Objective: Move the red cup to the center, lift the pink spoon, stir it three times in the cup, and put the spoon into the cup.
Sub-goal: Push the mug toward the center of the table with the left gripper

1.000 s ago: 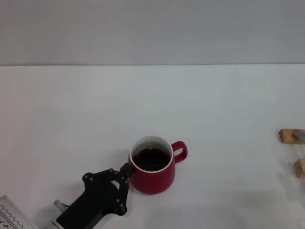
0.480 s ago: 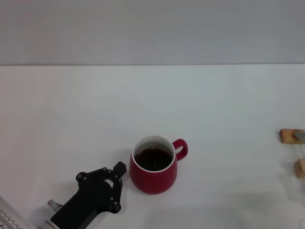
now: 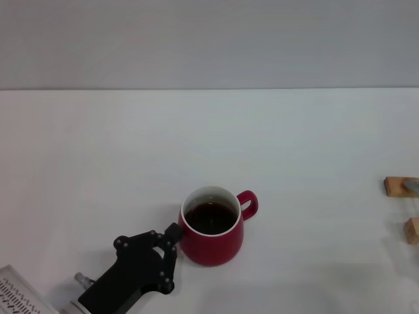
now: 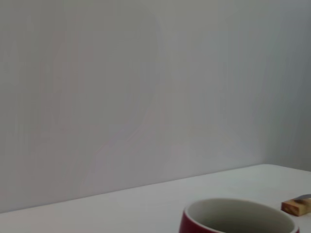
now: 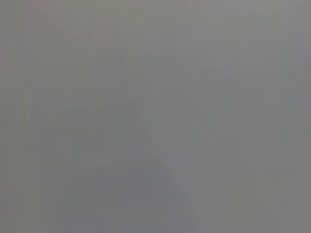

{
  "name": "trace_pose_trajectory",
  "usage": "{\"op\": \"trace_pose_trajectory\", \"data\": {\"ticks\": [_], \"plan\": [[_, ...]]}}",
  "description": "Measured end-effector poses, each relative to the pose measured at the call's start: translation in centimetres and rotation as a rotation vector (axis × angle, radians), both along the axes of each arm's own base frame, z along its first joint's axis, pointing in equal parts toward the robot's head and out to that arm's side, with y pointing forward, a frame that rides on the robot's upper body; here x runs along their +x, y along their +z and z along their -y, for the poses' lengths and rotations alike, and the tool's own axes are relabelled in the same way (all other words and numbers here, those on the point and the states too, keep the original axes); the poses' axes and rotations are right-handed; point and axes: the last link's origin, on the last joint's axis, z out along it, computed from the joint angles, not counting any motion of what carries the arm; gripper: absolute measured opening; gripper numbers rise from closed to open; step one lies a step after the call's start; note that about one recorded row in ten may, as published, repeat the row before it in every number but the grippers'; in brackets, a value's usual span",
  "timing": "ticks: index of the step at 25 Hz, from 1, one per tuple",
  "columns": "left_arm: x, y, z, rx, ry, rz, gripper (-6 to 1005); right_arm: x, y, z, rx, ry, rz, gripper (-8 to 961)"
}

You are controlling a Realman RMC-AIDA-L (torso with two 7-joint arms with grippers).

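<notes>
Touching the red cup (image 3: 211, 226) — left end effector (image 3: 169, 241).

We see a broad white table (image 3: 209, 144) running back to a plain grey wall (image 3: 209, 39) — the two meet in a straight horizontal line. At the table's right edge lie two small tan wooden blocks: the upper wooden block (image 3: 397, 186), which carries something grey on its top that we cannot make out, and the lower wooden block (image 3: 412, 230) — near each other but apart.
</notes>
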Motion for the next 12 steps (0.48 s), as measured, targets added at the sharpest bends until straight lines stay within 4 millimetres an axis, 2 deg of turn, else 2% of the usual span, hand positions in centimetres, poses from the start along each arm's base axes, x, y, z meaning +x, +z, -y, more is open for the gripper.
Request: {"op": "trace_pose_trajectory", "data": {"ticks": [12], "plan": [[0.94,-0.73,-0.6,-0.051,-0.064,-0.022,-2,0.03,-0.05,-0.07,-0.003,-0.003,0.001,714]]}}
